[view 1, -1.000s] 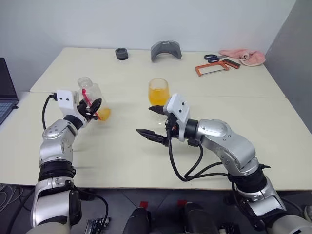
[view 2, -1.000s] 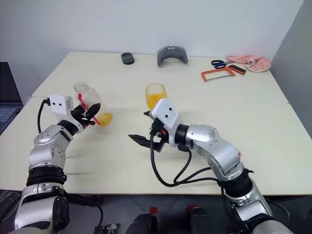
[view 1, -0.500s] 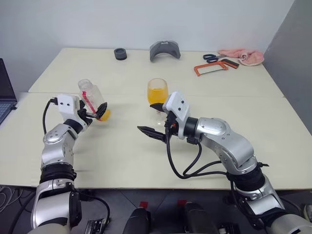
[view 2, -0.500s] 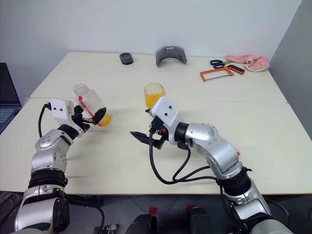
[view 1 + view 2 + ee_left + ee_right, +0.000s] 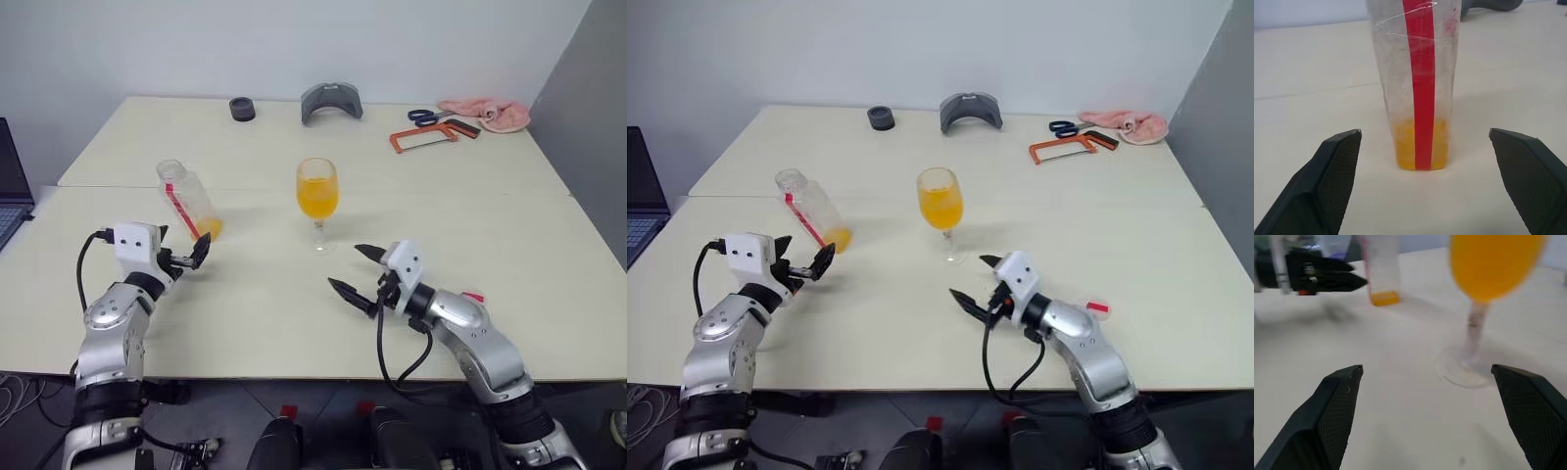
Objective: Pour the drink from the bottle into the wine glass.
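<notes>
Bench (image 5: 294, 313): a pale cream bench carries everything, its far edge lined with a dark round ring (image 5: 242, 108), a grey curved piece (image 5: 332, 100), an orange-framed hacksaw (image 5: 424, 137), blue-handled scissors (image 5: 427, 117) and a pink cloth (image 5: 487, 113).
Right claw (image 5: 353, 271): low over the bench near the front edge, fingers spread wide and holding nothing, just in front of the glass and clear of it.
Left claw (image 5: 192, 255): fingers parted and empty, pointing at the bottle, just short of it.
Bottle (image 5: 188, 199): uncapped, clear with a red stripe, standing on the bench to the left of the glass; a shallow layer of orange drink (image 5: 1422, 152) sits at its base.
Wine glass (image 5: 317, 193): upright at mid-bench, bowl filled well up with orange drink.
Red-and-white cap (image 5: 1097, 307): lying on the bench beside the right forearm.
</notes>
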